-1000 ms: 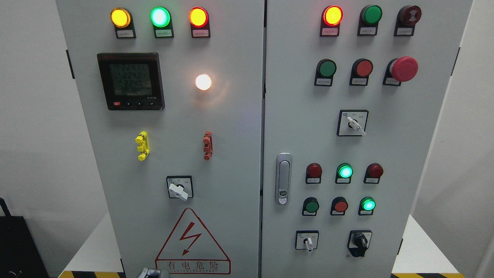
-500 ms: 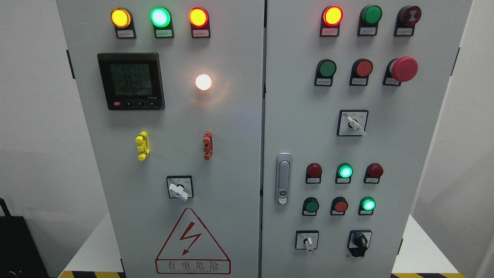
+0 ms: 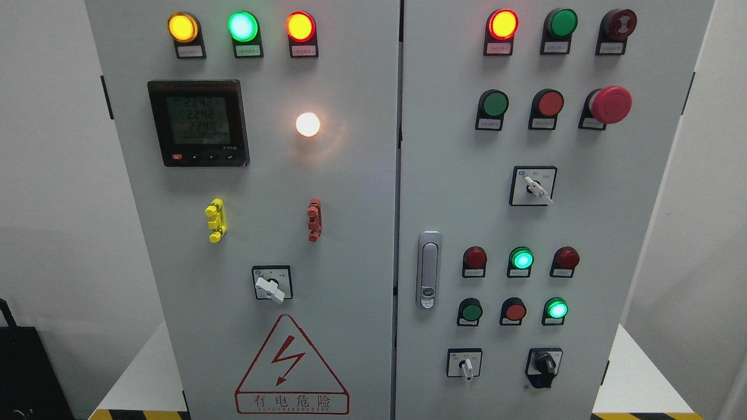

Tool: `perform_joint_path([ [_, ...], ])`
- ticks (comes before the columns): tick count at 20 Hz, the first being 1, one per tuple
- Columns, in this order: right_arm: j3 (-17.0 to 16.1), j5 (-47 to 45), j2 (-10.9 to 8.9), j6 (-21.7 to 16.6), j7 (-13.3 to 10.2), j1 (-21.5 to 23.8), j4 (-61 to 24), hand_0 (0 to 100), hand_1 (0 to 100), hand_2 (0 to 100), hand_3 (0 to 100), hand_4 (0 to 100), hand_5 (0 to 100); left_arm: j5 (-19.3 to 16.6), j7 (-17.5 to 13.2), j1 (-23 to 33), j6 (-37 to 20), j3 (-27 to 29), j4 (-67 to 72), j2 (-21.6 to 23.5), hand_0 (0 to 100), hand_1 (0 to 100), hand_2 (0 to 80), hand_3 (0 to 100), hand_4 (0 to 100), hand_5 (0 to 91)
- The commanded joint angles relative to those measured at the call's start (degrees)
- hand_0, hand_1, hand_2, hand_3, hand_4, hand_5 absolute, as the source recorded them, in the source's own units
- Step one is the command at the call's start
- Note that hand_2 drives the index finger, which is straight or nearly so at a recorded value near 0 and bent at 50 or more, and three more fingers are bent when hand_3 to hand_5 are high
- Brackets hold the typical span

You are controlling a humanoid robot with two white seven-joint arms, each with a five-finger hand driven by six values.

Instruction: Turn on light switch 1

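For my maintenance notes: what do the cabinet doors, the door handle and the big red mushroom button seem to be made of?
Cabinet doors: likely painted sheet metal, matte grey, flat.
Door handle: looks like chromed metal, shiny.
Mushroom button: probably plastic, smooth satin red.

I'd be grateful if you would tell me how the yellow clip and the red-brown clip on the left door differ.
The yellow clip is bright yellow; the red-brown clip is dull brick red. The yellow clip sits below the digital meter, while the red-brown clip sits to the right, below the glowing white lamp. The yellow clip looks slightly bulkier. Both stand upright at about the same height, above the white rotary switch.
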Motion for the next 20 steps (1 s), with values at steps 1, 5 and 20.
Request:
perform_joint_path([
  [1,0.0,0.0,0.0,0.0,-0.1,0.0,0.0,5,0,0,0,0,0,0.4,-1.9,-0.2,7.9,1.7,27.6,0.4,32,20,6.3,9,16,0.0],
  [5,0.0,0.0,0.0,0.0,-0.1,0.0,0.0,5,0,0,0,0,0,0.3,-2.0,-0.9,11.9,1.7,28.7,0.2,35,18,0.0,0,2,0.0],
  [20,0.0,0.0,0.0,0.0,0.0,0.0,0.0,5,0,0,0,0,0,0.4,-2.0,-3.9,18.9,1.6,28.4,-1.1,39,2,0.0,0,0,0.0],
])
